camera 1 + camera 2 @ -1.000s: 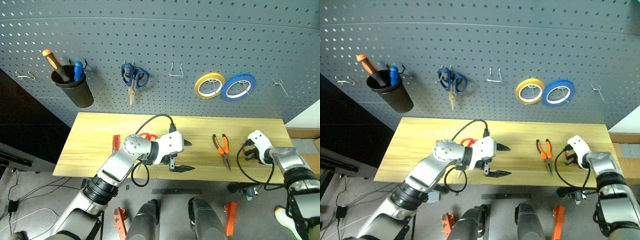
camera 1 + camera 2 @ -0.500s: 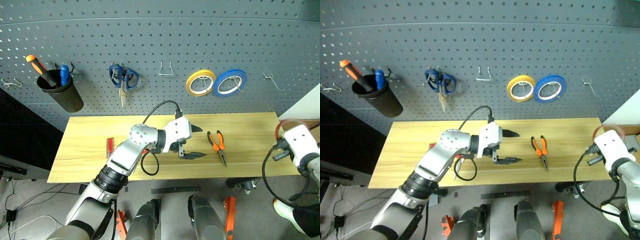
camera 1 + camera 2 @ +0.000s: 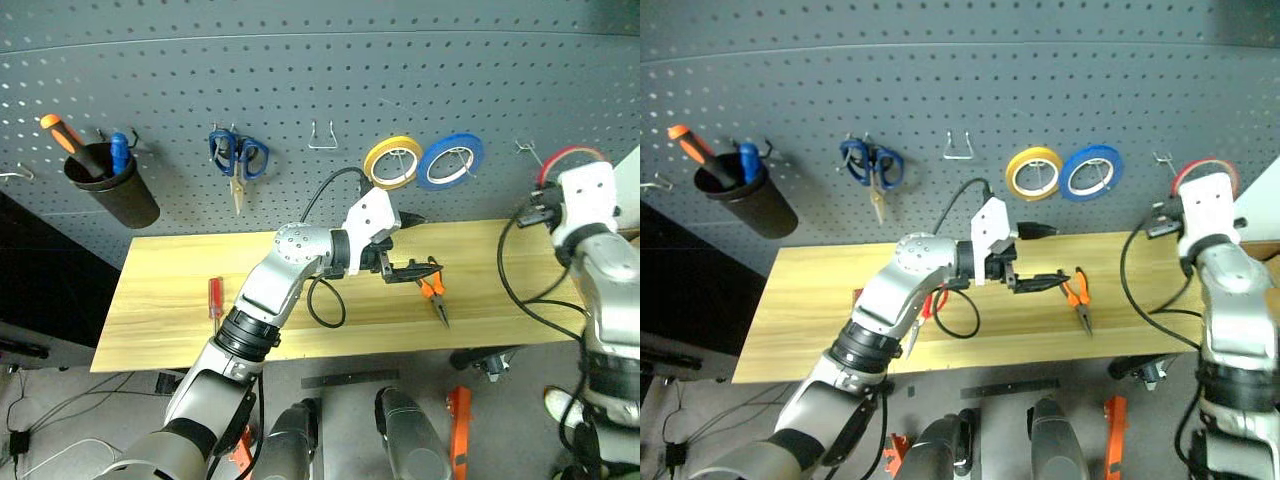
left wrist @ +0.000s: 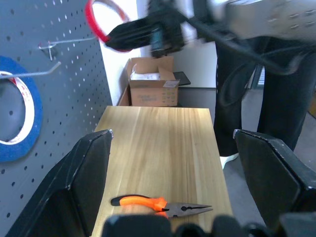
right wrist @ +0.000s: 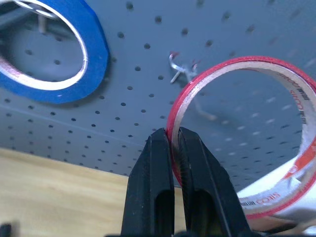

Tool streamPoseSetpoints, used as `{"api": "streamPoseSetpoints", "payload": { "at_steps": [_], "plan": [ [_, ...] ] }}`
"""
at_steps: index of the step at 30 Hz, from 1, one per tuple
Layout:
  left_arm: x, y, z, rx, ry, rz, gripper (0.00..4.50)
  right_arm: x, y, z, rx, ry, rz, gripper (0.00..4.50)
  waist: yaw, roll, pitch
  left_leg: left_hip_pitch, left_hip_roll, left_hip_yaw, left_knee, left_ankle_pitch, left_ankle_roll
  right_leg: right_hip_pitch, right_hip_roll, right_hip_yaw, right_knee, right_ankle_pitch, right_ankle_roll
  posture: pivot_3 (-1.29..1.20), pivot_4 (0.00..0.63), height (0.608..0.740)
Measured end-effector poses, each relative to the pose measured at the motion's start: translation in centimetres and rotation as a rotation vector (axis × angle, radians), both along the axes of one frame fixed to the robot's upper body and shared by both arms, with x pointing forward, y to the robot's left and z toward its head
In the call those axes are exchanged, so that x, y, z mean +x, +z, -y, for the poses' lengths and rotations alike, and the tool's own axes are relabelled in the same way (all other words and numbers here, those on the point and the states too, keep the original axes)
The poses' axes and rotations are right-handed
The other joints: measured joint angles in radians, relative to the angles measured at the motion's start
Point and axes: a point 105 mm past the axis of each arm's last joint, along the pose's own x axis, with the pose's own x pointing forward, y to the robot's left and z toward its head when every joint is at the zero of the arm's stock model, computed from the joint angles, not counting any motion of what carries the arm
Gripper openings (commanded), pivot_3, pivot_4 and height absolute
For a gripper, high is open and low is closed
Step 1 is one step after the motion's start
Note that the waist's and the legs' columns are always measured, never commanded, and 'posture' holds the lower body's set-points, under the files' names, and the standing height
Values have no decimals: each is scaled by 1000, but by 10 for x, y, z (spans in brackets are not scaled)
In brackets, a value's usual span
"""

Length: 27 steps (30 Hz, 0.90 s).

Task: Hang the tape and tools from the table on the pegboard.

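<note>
thin red tape (image 5: 237, 133) ring, perforated grey pegboard (image 5: 148, 98)

Red tape (image 5: 256, 74), blue tape roll (image 5: 54, 54), dark grey dotted pegboard (image 3: 300, 90), orange-and-black pliers (image 4: 158, 205).

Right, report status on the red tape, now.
Right claw shut on red tape, raised at bare hook beside blue tape. Left claw open above pliers. Nothing blocking the hook.

Matt perforated pegboard (image 3: 300, 90), smooth pale wood table (image 3: 180, 300), glossy red tape (image 5: 237, 133).
</note>
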Motion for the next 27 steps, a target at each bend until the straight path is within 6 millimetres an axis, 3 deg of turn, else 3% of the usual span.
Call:
{"api": "streamPoseSetpoints", "payload": {
  "at_steps": [5, 8, 12, 18, 19, 23, 27],
  "plan": [
    [3, -1, -3, -1, 26, 11, 4234, 22, -5, -2, 85, 28, 4, 26, 0, 0, 0, -1, 0, 6, 0, -1, 1, -4, 0, 6, 1, 1, 2, -289, 287, 740],
    [11, -3, -8, 4, 75, 20, 4234, 25, -14, -6, 132, 42, -8, 605, 1, 0, 0, -1, 0, 7, 0, -1, 2, -4, 0, 7, 1, 2, 3, -284, 285, 740],
    [36, -12, -26, 33, 232, 56, 4234, 9, -29, -11, 118, 49, -25, 2007, 2, 0, 0, -2, 1, 7, 1, -1, 2, -5, 0, 6, 1, 2, 3, -281, 281, 740],
    [48, -21, -51, 97, 320, 79, 4234, -34, -91, -43, 198, 25, -266, 4060, 0, 1, 0, -2, 1, 8, 1, -1, 2, -7, 0, 9, 2, 2, 3, -304, 283, 740],
    [48, -29, -63, 133, 333, 77, 4234, -43, -103, -57, 247, 21, -324, 4399, -5, 2, -1, -1, 2, 9, 1, -1, 2, -7, 0, 10, 3, 2, 3, -303, 282, 740],
    [48, -65, -120, 290, 419, 1, 4234, -66, -153, -101, 357, 27, -576, 4455, -23, 2, -1, 0, 4, 11, 1, -1, 0, -13, 2, 13, 13, 3, 1, -286, 275, 740],
    [48, -65, -139, 322, 445, -10, 4234, -51, -153, -127, 362, 60, -618, 4455, -21, 1, -1, 0, 3, 10, 3, 4, 2, -9, 2, 11, 8, 5, 6, -259, 265, 740]
  ]
}}
